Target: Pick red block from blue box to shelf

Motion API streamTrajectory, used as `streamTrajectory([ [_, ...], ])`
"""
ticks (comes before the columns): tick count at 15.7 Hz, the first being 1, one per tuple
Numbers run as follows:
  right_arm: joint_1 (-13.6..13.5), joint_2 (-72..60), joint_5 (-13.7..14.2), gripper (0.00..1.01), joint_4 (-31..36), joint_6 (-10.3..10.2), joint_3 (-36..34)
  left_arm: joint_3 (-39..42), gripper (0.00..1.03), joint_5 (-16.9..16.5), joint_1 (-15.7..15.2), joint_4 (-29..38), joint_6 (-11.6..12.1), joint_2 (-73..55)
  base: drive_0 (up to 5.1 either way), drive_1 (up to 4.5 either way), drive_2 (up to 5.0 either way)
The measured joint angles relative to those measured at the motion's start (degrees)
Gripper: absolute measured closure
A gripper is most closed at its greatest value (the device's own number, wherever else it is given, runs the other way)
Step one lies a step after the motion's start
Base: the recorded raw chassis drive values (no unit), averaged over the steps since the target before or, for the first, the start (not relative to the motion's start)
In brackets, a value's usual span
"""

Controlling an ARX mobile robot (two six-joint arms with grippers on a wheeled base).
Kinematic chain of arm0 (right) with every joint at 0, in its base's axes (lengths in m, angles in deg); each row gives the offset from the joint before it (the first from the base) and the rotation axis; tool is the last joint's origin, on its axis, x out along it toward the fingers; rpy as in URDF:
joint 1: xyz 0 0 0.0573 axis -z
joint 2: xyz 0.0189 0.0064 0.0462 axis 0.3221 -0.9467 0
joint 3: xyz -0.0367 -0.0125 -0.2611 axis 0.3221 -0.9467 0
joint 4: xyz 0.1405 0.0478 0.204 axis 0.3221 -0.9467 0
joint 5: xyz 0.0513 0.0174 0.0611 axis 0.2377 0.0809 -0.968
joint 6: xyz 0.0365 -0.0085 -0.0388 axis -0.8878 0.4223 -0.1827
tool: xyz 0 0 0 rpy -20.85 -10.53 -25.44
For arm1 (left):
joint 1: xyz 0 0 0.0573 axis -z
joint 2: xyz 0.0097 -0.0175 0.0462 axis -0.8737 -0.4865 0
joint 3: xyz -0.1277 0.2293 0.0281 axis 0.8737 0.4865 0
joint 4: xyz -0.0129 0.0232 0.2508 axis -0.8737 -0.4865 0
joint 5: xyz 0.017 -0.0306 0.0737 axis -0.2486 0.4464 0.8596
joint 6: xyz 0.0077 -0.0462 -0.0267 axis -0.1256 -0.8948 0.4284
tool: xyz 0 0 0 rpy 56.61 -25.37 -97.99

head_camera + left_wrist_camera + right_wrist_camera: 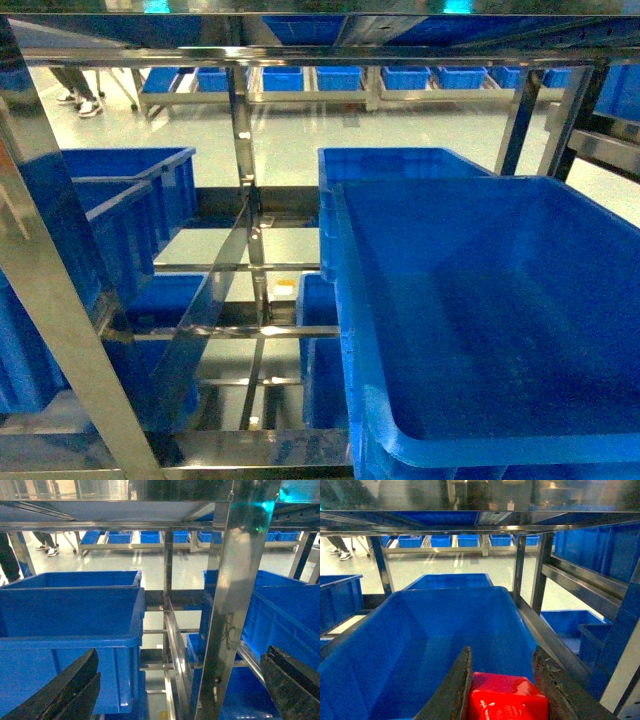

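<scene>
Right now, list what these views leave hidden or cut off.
- Red block: right wrist view, its lower part is cut by the bottom edge, its sides hidden by the right gripper fingers.
- Left gripper: left wrist view, only two dark fingers at the bottom corners; the rest is out of frame.
- Both arms: absent from the head view.
- Shelf base: outside every view.

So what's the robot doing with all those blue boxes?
It is carrying a red block, pinched in its right gripper. The block is held in front of a big dark blue crate that sits on the shiny steel shelf. The left gripper is open and holds nothing, waiting near another crate.
</scene>
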Motion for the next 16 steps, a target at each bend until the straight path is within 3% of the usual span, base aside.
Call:
streamTrajectory([
  [16, 0.00, -0.04, 0.00, 0.72, -0.26, 0.09, 0.00, 0.00, 0.05, 0.00, 0.00, 0.00, 0.00, 0.00, 0.0, 0.00, 0.0],
])
